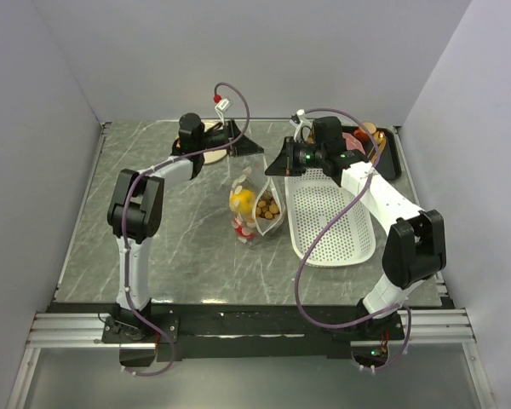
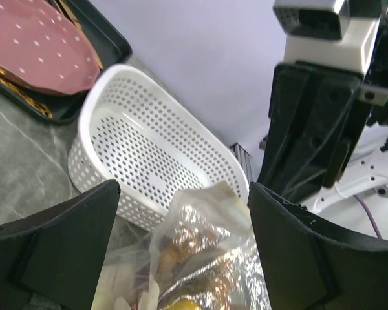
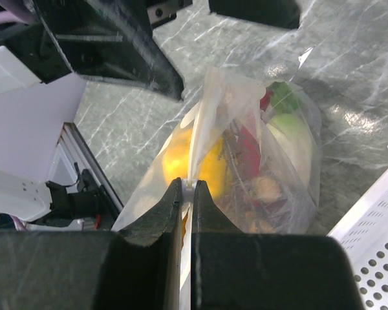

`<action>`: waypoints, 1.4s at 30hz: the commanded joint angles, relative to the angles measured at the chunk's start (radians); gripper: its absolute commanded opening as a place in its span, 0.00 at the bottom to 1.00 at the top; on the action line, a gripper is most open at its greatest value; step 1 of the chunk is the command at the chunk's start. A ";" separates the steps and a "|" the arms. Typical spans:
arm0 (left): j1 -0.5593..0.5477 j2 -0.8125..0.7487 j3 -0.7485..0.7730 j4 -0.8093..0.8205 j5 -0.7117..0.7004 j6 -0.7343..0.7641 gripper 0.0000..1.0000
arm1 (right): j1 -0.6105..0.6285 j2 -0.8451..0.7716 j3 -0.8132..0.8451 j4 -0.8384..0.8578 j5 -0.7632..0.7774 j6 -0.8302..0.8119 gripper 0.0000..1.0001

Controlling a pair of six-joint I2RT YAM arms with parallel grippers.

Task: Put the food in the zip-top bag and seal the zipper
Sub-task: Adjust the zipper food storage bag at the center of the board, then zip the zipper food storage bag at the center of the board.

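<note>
The clear zip-top bag [image 1: 255, 211] stands on the table left of the basket. It holds the food: a yellow fruit [image 3: 210, 165], red pieces [image 3: 249, 139], a white-and-green vegetable [image 3: 291, 129] and brown nuts [image 1: 270, 207]. My right gripper [image 3: 187, 185] is shut on the white zipper strip [image 3: 204, 126] at the bag's top edge; it also shows in the top view [image 1: 275, 167]. My left gripper [image 2: 184, 188] is open just behind the bag [image 2: 207, 252], its jaws wide apart and touching nothing; in the top view [image 1: 243, 146] it is at the back.
A white perforated basket [image 1: 332, 223] lies right of the bag and shows in the left wrist view [image 2: 149, 145]. A black tray [image 1: 390, 153] with a pink plate [image 2: 39, 45] sits at the back right. A tan round object [image 1: 213, 136] lies under the left wrist.
</note>
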 commanded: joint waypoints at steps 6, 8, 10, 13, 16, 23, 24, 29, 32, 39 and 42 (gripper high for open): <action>-0.001 0.017 -0.040 0.306 0.167 -0.185 0.82 | -0.009 -0.044 0.076 0.024 -0.041 0.010 0.00; 0.000 0.040 -0.036 0.351 0.177 -0.239 0.78 | -0.011 -0.045 0.078 0.024 -0.028 0.008 0.00; 0.002 0.048 -0.043 0.395 0.176 -0.257 0.78 | -0.013 -0.044 0.080 0.027 -0.030 0.016 0.00; 0.002 0.059 -0.053 0.469 0.179 -0.311 0.68 | -0.014 -0.050 0.075 0.035 -0.025 0.025 0.00; 0.000 0.065 -0.063 0.536 0.181 -0.362 0.64 | -0.016 -0.044 0.072 0.033 -0.022 0.024 0.01; -0.014 0.079 -0.077 0.605 0.176 -0.434 0.34 | -0.023 -0.038 0.058 0.027 -0.007 0.025 0.01; -0.014 0.080 -0.079 0.604 0.174 -0.434 0.30 | -0.025 -0.036 0.052 0.030 -0.004 0.028 0.01; -0.012 0.059 -0.106 0.567 0.130 -0.408 0.01 | -0.028 -0.031 0.040 0.030 0.019 0.034 0.01; 0.003 0.019 -0.141 0.483 0.083 -0.339 0.01 | -0.028 -0.030 0.037 -0.004 0.028 0.008 0.01; 0.058 -0.091 -0.169 0.179 -0.060 -0.153 0.01 | -0.023 -0.067 -0.002 -0.062 0.041 -0.045 0.02; 0.068 -0.131 -0.157 0.037 -0.095 -0.066 0.01 | -0.005 -0.077 -0.006 -0.073 0.059 -0.055 0.02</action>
